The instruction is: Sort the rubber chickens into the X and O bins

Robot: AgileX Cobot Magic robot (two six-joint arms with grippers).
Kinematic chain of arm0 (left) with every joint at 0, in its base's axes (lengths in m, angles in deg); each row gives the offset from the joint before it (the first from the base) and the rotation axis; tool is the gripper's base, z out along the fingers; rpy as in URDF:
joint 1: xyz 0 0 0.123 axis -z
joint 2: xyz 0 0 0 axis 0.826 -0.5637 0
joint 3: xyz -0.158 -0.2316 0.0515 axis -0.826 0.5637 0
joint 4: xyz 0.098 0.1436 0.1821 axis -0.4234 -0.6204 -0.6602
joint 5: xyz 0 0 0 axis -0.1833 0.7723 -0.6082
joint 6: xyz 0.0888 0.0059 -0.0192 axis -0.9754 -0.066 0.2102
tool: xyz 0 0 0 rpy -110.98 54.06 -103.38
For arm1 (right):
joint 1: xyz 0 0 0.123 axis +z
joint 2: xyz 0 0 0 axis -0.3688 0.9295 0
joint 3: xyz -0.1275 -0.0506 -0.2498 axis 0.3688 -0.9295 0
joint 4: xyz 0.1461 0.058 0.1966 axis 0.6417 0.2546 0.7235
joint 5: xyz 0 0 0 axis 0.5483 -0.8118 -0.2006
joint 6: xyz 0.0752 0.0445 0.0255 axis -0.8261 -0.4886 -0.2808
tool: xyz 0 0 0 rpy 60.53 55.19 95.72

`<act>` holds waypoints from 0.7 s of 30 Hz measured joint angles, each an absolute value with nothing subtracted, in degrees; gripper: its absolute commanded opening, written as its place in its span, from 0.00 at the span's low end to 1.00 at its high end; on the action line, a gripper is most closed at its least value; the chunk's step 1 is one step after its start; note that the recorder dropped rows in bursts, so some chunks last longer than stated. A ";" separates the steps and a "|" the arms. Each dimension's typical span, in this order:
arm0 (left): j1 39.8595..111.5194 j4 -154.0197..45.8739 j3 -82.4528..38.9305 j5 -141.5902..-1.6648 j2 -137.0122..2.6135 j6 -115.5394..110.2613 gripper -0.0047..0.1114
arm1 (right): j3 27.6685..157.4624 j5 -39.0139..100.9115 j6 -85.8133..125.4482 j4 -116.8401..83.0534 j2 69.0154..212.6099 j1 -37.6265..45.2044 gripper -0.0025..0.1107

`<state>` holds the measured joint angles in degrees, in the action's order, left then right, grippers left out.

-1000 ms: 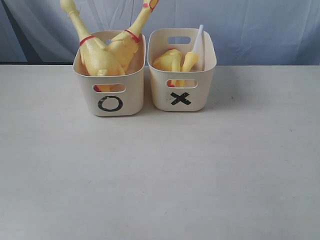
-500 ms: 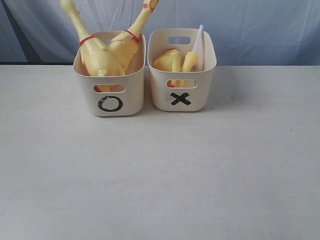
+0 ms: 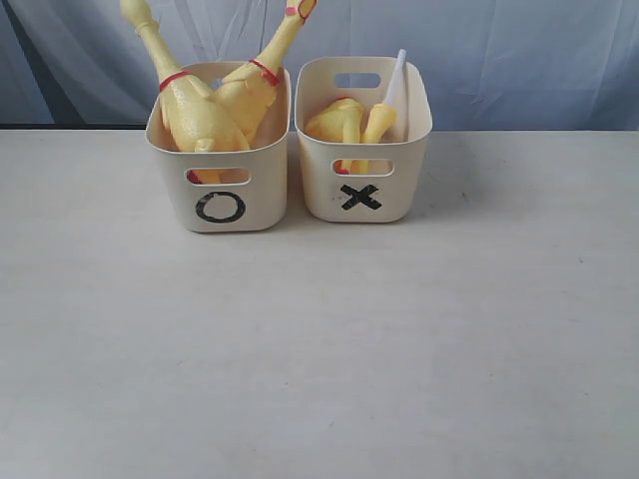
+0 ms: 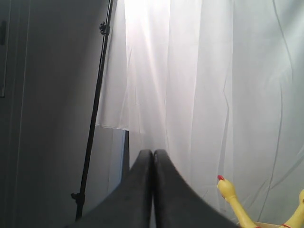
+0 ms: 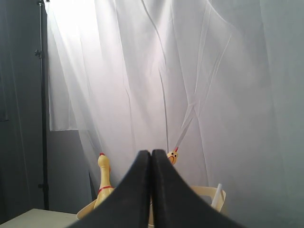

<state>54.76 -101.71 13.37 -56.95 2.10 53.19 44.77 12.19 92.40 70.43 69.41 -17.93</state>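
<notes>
O bin (image 3: pixel 262 205) and X bin (image 3: pixel 319 200) side by side
Two long chickens (image 3: pixel 205 115) poke from the O, shorter chickens (image 3: pixel 344 120) plus white tube (image 3: pixel 396 85) sit in the X; left gripper (image 4: pixel 153 154), right gripper (image 5: pixel 151 154) clamped closed, empty

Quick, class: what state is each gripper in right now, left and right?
Left gripper: closed, holding nothing.
Right gripper: closed, holding nothing.

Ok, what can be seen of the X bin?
The X bin is a cream plastic-looking tub with rounded corners, a slot handle in front and back walls, and a black X on its front. It stands upright on the table, close right of the O bin in the exterior view; whether they touch is unclear. Short yellow chickens lie inside, and a white tube sticks above its rim.
</notes>
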 measured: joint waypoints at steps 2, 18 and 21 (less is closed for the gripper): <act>54.85 -101.71 13.37 -56.95 2.10 53.19 0.04 | 44.77 12.19 92.40 70.29 69.41 -17.93 0.02; 54.99 -81.58 14.60 -57.06 2.15 53.19 0.04 | 44.77 12.19 92.40 19.28 69.33 -17.93 0.02; 54.99 -73.75 17.06 -57.06 2.39 53.19 0.04 | 44.77 12.07 92.53 7.27 69.33 -17.93 0.02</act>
